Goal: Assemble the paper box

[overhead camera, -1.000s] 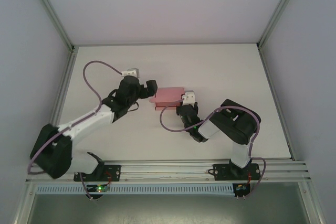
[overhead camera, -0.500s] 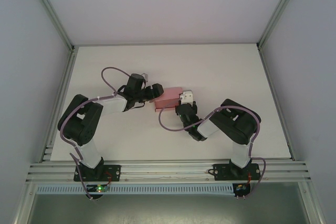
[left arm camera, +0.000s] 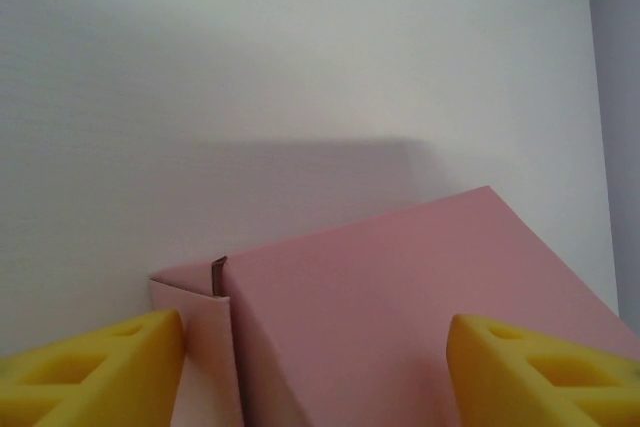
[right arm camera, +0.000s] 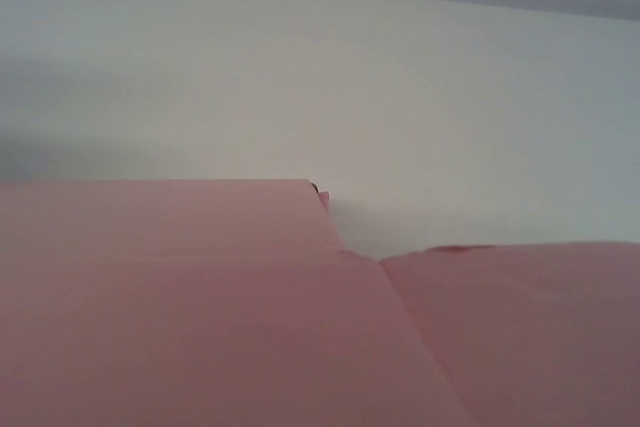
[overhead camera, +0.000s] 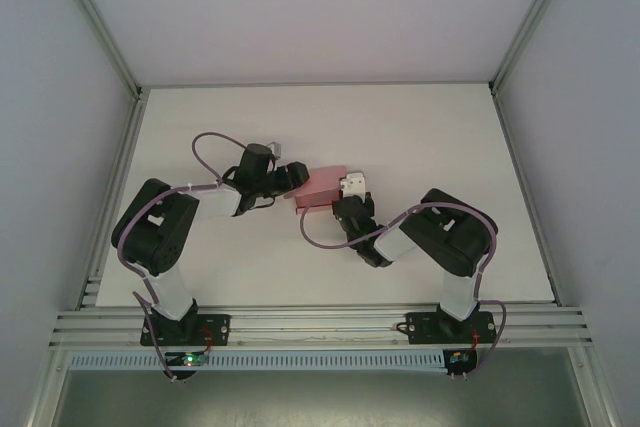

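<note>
My left gripper [left arm camera: 315, 372] stands released, straddling one end of the box [left arm camera: 400, 297] at frame bottom. Its long axis runs rightward to my right gripper [overhead camera: 343, 197], whose grip I cannot tell.

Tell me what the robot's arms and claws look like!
The left arm and right arm are chunky black joints joined by white sections. Each has a looping purple cable. The right arm has a small white block near its tip. The left claw has bright yellow fingers with triangle-shaped holes.
</note>
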Action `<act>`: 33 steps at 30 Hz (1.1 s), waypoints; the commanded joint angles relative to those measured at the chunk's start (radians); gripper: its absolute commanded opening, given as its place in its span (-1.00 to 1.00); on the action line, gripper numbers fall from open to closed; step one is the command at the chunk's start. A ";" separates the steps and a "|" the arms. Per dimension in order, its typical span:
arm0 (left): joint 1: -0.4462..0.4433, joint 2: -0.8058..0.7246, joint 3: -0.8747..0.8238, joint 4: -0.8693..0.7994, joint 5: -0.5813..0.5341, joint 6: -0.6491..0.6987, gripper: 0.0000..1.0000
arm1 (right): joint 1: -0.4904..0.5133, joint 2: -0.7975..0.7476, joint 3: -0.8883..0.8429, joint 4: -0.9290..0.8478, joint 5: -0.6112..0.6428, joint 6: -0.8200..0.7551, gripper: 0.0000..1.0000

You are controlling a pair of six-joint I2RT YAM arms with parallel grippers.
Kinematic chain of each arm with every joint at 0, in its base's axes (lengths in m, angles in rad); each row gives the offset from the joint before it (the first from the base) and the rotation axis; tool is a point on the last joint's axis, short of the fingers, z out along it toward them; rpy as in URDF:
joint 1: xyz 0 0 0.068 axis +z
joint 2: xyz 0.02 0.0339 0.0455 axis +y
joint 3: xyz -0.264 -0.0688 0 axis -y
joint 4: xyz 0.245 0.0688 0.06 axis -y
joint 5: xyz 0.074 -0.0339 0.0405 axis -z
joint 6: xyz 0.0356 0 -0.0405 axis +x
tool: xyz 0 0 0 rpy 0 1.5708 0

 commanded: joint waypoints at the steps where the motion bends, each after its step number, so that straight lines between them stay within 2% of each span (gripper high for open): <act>1: -0.005 0.026 -0.034 0.037 0.023 0.011 0.31 | 0.022 -0.016 0.008 -0.092 -0.034 0.023 -0.63; 8: -0.026 0.076 -0.059 0.102 0.000 -0.007 0.03 | 0.027 -0.044 0.009 -0.105 -0.094 0.064 -0.56; 13: -0.029 0.101 -0.056 0.112 -0.007 -0.004 -0.01 | 0.027 -0.097 -0.015 -0.128 -0.138 0.069 -0.40; 19: -0.031 0.102 -0.058 0.092 -0.033 0.004 -0.03 | 0.015 -0.141 -0.040 -0.148 -0.242 0.049 -0.06; 20: -0.028 0.101 -0.058 0.091 -0.036 0.007 -0.03 | 0.011 -0.144 -0.046 -0.146 -0.255 0.050 -0.07; 25: -0.027 0.102 -0.063 0.083 -0.045 0.012 -0.03 | -0.035 -0.151 -0.099 -0.074 -0.377 0.059 0.13; 28: -0.028 0.103 -0.065 0.084 -0.050 0.013 -0.03 | -0.072 -0.147 -0.144 0.030 -0.483 0.079 0.35; 33: -0.027 0.101 -0.063 0.073 -0.056 0.019 -0.03 | -0.104 -0.145 -0.175 0.053 -0.579 0.088 0.49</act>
